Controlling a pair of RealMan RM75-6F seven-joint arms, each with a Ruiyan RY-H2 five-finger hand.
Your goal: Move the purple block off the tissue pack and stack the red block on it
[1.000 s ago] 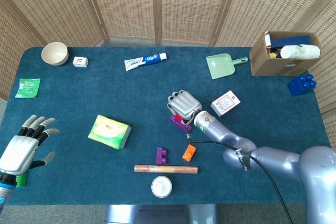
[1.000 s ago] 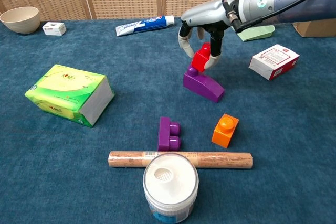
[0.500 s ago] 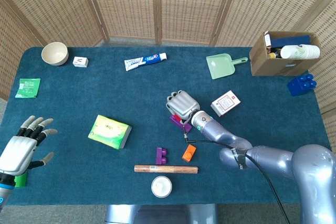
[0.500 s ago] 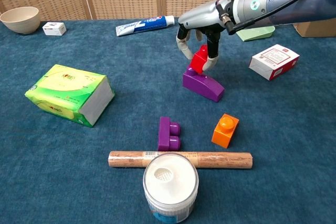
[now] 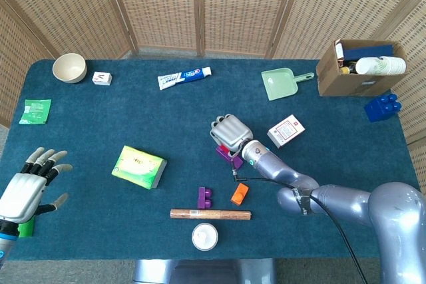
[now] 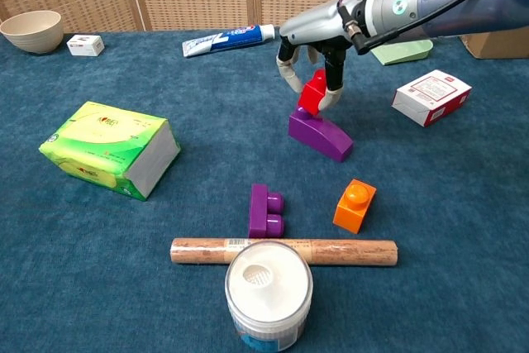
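My right hand (image 6: pixel 316 55) (image 5: pixel 230 132) pinches the red block (image 6: pixel 314 92) from above and holds it just over the left end of a purple wedge block (image 6: pixel 321 136) (image 5: pixel 223 153). The green tissue pack (image 6: pixel 110 149) (image 5: pixel 140 167) lies to the left with nothing on top. A small purple studded block (image 6: pixel 266 210) (image 5: pixel 205 197) lies on the cloth in front, beside an orange block (image 6: pixel 355 205). My left hand (image 5: pixel 26 187) hovers at the table's left edge, fingers spread and empty.
A brown roll (image 6: pixel 283 251) and a white-lidded jar (image 6: pixel 269 291) lie at the near edge. A red-and-white box (image 6: pixel 431 97) sits right of my hand. Toothpaste (image 6: pixel 229 39), green dustpan (image 5: pixel 283 83), bowl (image 5: pixel 69 68), cardboard box (image 5: pixel 363 66) and blue block (image 5: pixel 381 106) line the far side.
My right hand has drifted slightly left with the red block still in it. The left hand has barely moved.
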